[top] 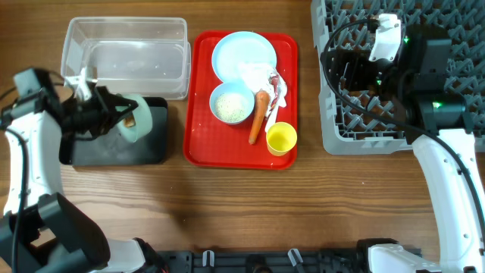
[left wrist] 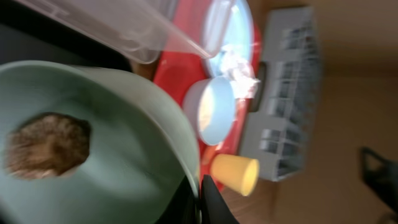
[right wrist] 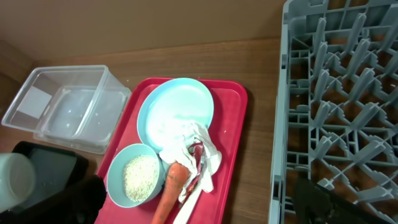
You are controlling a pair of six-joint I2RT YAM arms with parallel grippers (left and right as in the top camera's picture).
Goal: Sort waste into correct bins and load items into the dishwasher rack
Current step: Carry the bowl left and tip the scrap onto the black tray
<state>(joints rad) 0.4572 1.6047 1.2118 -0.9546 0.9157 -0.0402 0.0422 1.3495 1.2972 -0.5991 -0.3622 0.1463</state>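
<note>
My left gripper is shut on the rim of the pale-green bowl, holding it tilted over the black bin. In the left wrist view the jaws pinch the bowl's rim, and the brown food lump sits inside. On the red tray are the light-blue plate, the light-blue bowl of rice, the carrot, the napkin, the red wrapper, the white spoon and the yellow cup. My right gripper is open and empty above the rack.
The clear bin stands behind the black bin, left of the tray. The right wrist view shows the rack's pegs on the right, the tray with the carrot and rice bowl below, and the open fingers wide apart.
</note>
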